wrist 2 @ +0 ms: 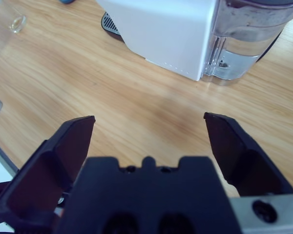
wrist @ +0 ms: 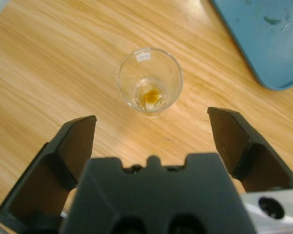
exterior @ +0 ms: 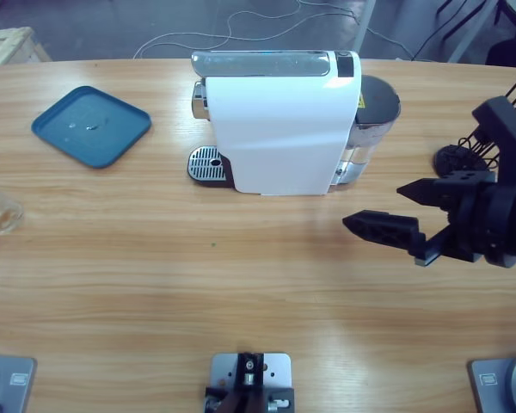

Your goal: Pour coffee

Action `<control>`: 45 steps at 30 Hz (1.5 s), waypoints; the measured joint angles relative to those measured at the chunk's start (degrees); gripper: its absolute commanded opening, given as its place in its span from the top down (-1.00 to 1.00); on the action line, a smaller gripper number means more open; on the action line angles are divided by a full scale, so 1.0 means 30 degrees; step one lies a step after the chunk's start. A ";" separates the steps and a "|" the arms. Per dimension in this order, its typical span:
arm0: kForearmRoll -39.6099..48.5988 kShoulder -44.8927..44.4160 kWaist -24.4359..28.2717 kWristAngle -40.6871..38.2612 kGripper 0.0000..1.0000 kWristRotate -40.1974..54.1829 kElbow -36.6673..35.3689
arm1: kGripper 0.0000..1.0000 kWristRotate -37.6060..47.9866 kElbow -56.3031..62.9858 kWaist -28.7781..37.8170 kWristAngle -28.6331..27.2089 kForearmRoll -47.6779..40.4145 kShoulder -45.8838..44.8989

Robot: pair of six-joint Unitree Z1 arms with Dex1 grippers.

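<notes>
Your left gripper hangs wide-jawed above the glass holding the coffee near the blue tray, ready to descend, while your right gripper, equally wide, waits by the coffee machine.

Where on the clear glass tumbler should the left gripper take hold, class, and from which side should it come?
Grip the tumbler around its side wall, about mid-height, coming in level from the side. It stands upright and open-topped, with a thin layer of coffee at its base, so a sideways grip probably keeps it level. The left gripper is open, its jaws wider than the glass.
</notes>
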 measured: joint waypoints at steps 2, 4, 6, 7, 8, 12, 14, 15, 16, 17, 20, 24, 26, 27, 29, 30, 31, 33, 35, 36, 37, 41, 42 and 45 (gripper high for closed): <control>-0.0141 0.0507 -0.0002 0.0119 -0.99 -0.0136 0.0135 | -1.00 -0.0112 0.0145 0.0000 0.0000 -0.0395 0.0002; -0.0222 0.1069 -0.0001 0.0372 -0.99 -0.0375 0.0251 | -1.00 -0.0142 0.0146 0.0000 0.0000 -0.0709 0.0003; -0.0276 0.1770 0.0060 0.0778 -0.99 -0.0638 0.0263 | -1.00 -0.0155 0.0146 0.0000 0.0000 -0.0952 0.0034; -0.0280 0.2082 0.0178 0.0926 -0.99 -0.0709 0.0263 | -1.00 -0.0156 0.0166 0.0000 0.0000 -0.1103 0.0082; -0.0281 0.2322 0.0326 0.0998 -0.99 -0.0754 0.0262 | -1.00 -0.0163 0.0212 0.0000 0.0000 -0.1309 0.0148; -0.0282 0.3086 0.0812 0.1094 -0.99 -0.0955 0.0262 | -1.00 -0.0187 0.0400 0.0000 0.0001 -0.1849 0.0567; -0.0283 0.3452 0.1029 0.1227 -0.99 -0.1128 0.0262 | -1.00 -0.0187 0.0468 0.0000 0.0001 -0.1966 0.0664; -0.0284 0.3602 0.1117 0.1293 -0.99 -0.1166 0.0262 | -1.00 -0.0188 0.0498 0.0000 0.0001 -0.2013 0.0727; -0.0286 0.3719 0.1188 0.1362 -0.98 -0.1191 0.0262 | -1.00 -0.0188 0.0518 0.0000 0.0001 -0.2050 0.0828; -0.0287 0.3834 0.1239 0.1448 -0.98 -0.1206 0.0262 | -1.00 -0.0188 0.0526 0.0000 0.0001 -0.2052 0.0901; -0.0289 0.4235 0.1275 0.1693 -0.98 -0.1406 0.0261 | -1.00 -0.0188 0.0531 0.0000 0.0001 -0.2052 0.0928; -0.0294 0.4989 0.1280 0.2255 -0.99 -0.1616 0.0230 | -1.00 -0.0188 0.0529 0.0000 0.0001 -0.1962 0.0928; -0.0301 0.5377 0.1281 0.2655 -0.98 -0.1615 0.0159 | -1.00 -0.0189 0.0525 0.0000 0.0000 -0.1717 0.0928; -0.0306 0.5531 0.1280 0.2783 -0.99 -0.1615 0.0135 | -1.00 -0.0188 0.0525 0.0000 0.0000 -0.1611 0.0927; -0.0317 0.5717 0.1280 0.2863 -0.98 -0.1615 0.0110 | -1.00 -0.0189 0.0522 0.0000 0.0000 -0.1479 0.0927; -0.0319 0.5741 0.1280 0.2903 -0.98 -0.1615 0.0103 | -1.00 -0.0189 0.0520 0.0000 0.0000 -0.1427 0.0927; -0.0319 0.5741 0.1280 0.2950 -0.98 -0.1615 0.0102 | -1.00 -0.0189 0.0508 0.0000 0.0000 -0.1372 0.0927; -0.0319 0.5670 0.1280 0.3025 -0.99 -0.1615 0.0085 | -1.00 -0.0189 0.0493 0.0000 0.0000 -0.1307 0.0927; -0.0318 0.5281 0.1279 0.3074 -0.99 -0.1615 0.0010 | -1.00 -0.0189 0.0486 0.0000 0.0000 -0.1234 0.0927; -0.0318 0.4960 0.1255 0.3085 -0.98 -0.1614 -0.0097 | -1.00 -0.0189 0.0452 0.0000 0.0000 -0.1170 0.0927; -0.0318 0.4615 0.1190 0.3094 -0.98 -0.1610 -0.0280 | -1.00 -0.0189 0.0402 0.0000 0.0000 -0.1109 0.0927; -0.0318 0.4362 0.0914 0.3094 -0.98 -0.1610 -0.0663 | -1.00 -0.0189 0.0184 0.0000 0.0000 -0.0896 0.0927; -0.0319 0.4452 0.0808 0.3094 -0.98 -0.1610 -0.0663 | -1.00 -0.0189 0.0183 0.0000 0.0000 -0.0854 0.0927; -0.0575 0.5135 0.0468 0.3158 -0.98 -0.1617 -0.0663 | -1.00 -0.0189 0.0183 0.0000 0.0000 -0.0782 0.0928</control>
